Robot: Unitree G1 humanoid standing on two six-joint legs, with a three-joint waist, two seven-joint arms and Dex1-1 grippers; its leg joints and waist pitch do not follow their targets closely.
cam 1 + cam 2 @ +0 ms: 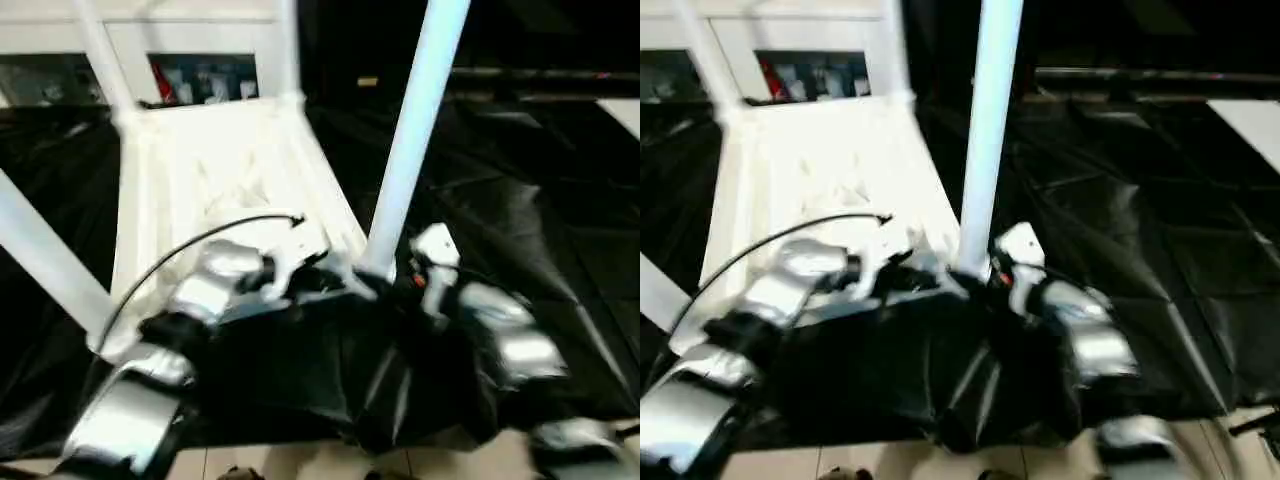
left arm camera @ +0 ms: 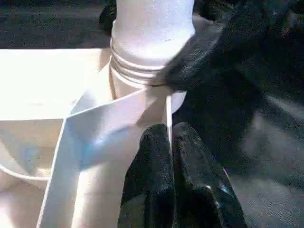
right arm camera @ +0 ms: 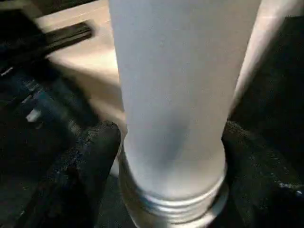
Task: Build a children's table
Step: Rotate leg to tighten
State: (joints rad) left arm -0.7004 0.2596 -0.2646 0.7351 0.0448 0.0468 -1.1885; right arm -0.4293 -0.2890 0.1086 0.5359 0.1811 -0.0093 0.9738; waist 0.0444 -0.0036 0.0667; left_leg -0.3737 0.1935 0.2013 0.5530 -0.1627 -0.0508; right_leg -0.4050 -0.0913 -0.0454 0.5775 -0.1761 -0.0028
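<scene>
Right gripper [image 3: 166,156] clasps white leg [image 1: 415,130]; left gripper [image 2: 171,147] pinches table rib [image 2: 167,111].

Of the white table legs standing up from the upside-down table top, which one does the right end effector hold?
The near-right leg, rising at the corner closest to the robot. The right end effector has a finger on each side of its base; the other legs stand free.

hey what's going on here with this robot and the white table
The robot is putting legs on an upturned white table top lying on black sheeting. Its right end effector is closed around the near leg just above its threaded base, at the corner socket. Its left end effector pinches a rib beside that socket.
</scene>
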